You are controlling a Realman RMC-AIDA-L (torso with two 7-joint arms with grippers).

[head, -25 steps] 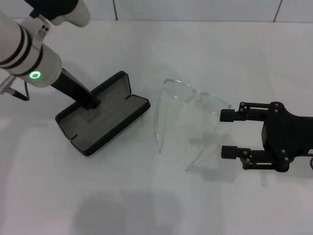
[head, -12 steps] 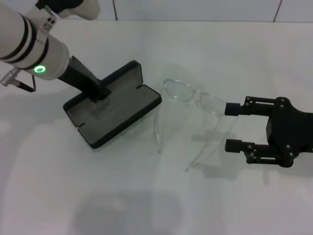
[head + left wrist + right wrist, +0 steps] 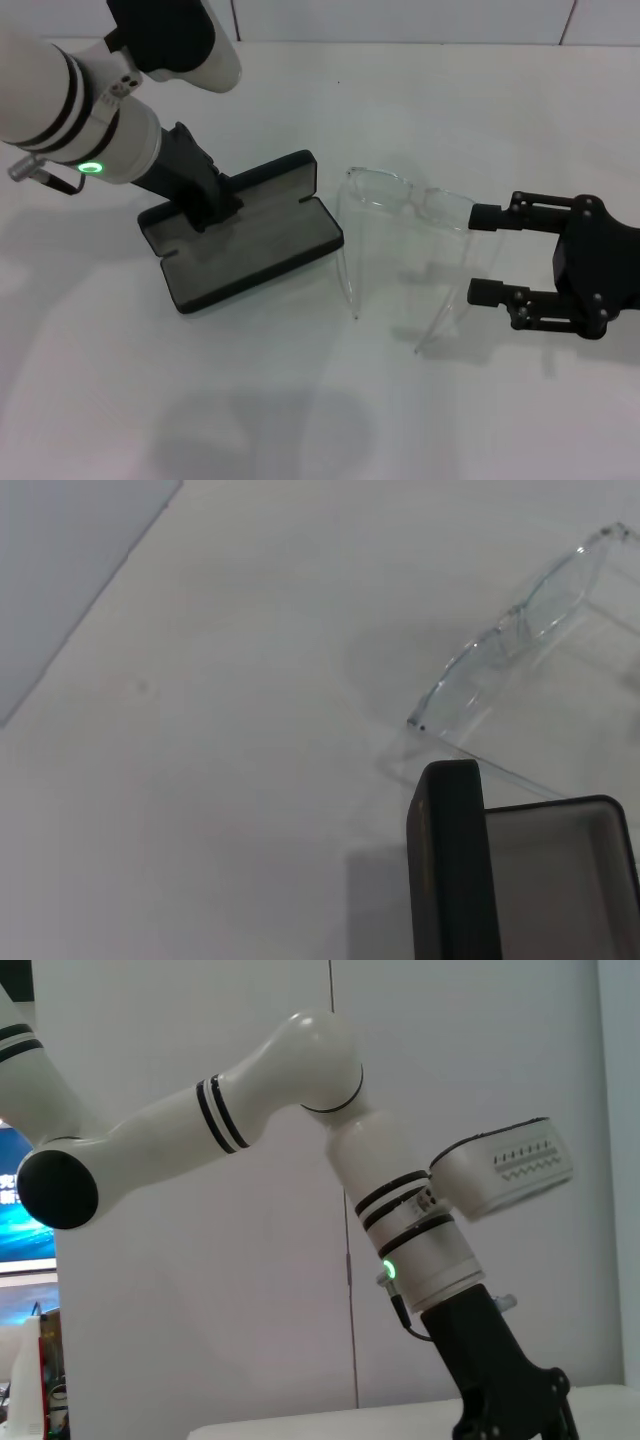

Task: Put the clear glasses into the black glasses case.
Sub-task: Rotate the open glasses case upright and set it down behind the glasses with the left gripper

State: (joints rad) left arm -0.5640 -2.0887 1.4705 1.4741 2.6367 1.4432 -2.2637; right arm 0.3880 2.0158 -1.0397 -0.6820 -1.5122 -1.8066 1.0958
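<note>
The black glasses case (image 3: 262,232) is held open just above the white table, its grey lining facing up. My left gripper (image 3: 208,206) is down on the case's rear left part and shut on it. In the left wrist view the case's (image 3: 450,870) lid edge stands close, with the clear glasses (image 3: 510,632) just beyond it. The clear glasses (image 3: 410,198) stand right of the case with both arms unfolded toward me. Their left arm lies against the case's right corner. My right gripper (image 3: 480,254) is open beside the glasses' right end, and its upper finger (image 3: 490,215) reaches the frame's corner.
A tiled wall edge (image 3: 400,20) runs behind the table (image 3: 300,400). The right wrist view looks across at the left arm (image 3: 400,1230) and a wall.
My left gripper has carried the open case to the right, up against the glasses. The glasses have shifted right and turned a little. My right gripper has barely moved.
</note>
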